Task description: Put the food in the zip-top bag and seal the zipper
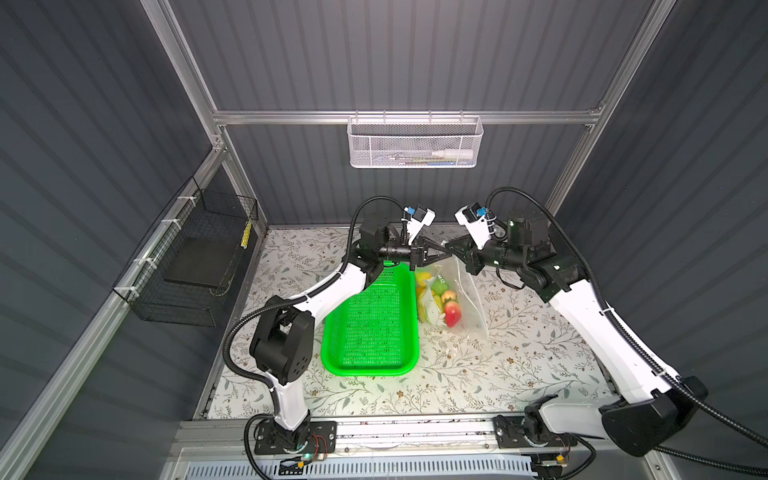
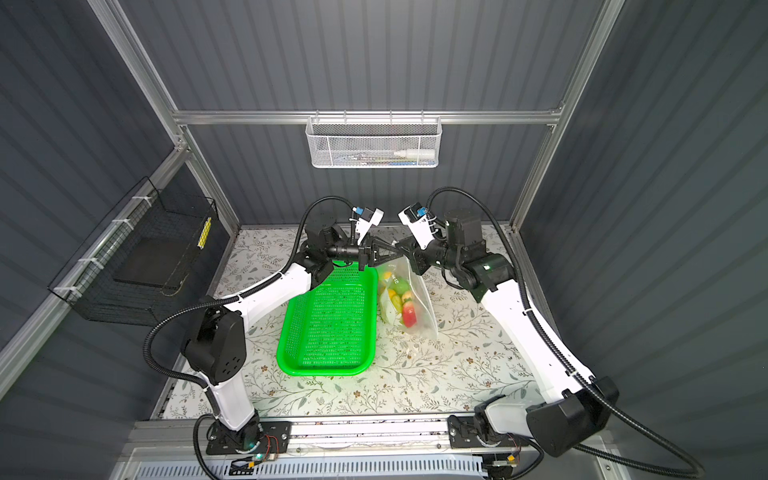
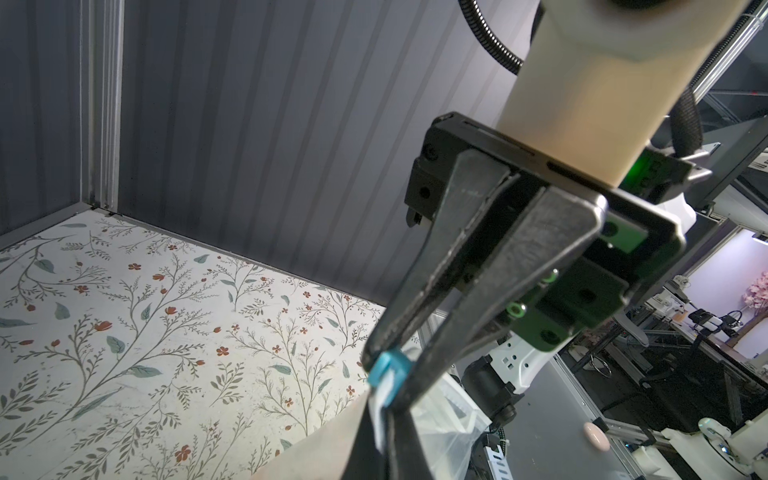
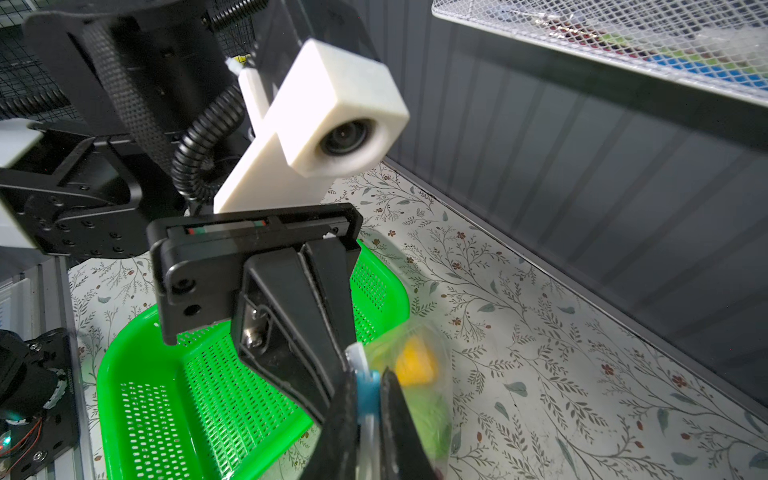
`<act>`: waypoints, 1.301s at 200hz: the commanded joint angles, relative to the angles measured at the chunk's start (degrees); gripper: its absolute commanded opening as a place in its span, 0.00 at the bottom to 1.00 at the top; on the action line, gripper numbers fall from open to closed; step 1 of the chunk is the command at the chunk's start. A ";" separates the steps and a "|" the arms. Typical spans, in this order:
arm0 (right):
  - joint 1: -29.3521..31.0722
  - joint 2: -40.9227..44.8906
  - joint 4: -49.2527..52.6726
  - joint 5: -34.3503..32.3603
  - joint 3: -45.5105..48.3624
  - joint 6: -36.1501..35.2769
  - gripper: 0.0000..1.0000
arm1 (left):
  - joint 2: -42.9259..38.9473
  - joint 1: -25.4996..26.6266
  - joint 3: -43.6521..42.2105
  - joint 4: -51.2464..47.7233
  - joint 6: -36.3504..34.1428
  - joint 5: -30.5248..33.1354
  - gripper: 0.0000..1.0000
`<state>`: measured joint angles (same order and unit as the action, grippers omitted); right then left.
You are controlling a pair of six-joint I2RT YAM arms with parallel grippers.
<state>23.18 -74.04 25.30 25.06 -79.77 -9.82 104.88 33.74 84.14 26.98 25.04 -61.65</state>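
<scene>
1. Fruit's in! The small toy fruits in red, green and yellow-orange sit bunched inside the clear, crinkly zip-top bag. No fruit shows in the green perforated plastic basket just beside it.
2. The bag hangs from its mouth, up where the two arms meet over the floral table. Its bottom end is down near the tabletop; whether it rests there I cannot tell.
3. What's left, by my read, is the sealing. How much of the thin clear zipper is already run closed, the views do not show.
4. The left gripper has its jaws pressed fully together, pinching the bag's mouth edge.
5. The right gripper is squeezed down to a narrow gap, fingertips either side of the tiny light-blue slider tab. It looks nipped tight.
6. The two grips sit almost touching, so the slider is at one end of the mouth.
</scene>
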 commanded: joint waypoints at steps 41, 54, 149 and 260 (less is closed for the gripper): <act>-0.15 5.30 2.73 -1.41 7.04 3.96 0.08 | -3.29 -1.19 -0.34 3.43 0.53 3.42 0.00; -0.15 6.06 2.88 -2.29 7.86 4.00 0.09 | -3.38 -1.22 -0.46 4.02 0.93 3.32 0.00; -1.65 7.60 4.26 -5.20 8.91 3.19 0.09 | -4.72 -1.73 -1.76 8.48 3.45 -0.94 0.00; -1.65 13.64 7.87 -8.75 16.21 7.85 0.10 | -0.70 -8.89 0.75 4.81 5.77 18.25 0.00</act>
<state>22.09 -63.24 25.80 18.04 -65.65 -3.88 103.72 28.23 81.58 30.61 30.28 -53.28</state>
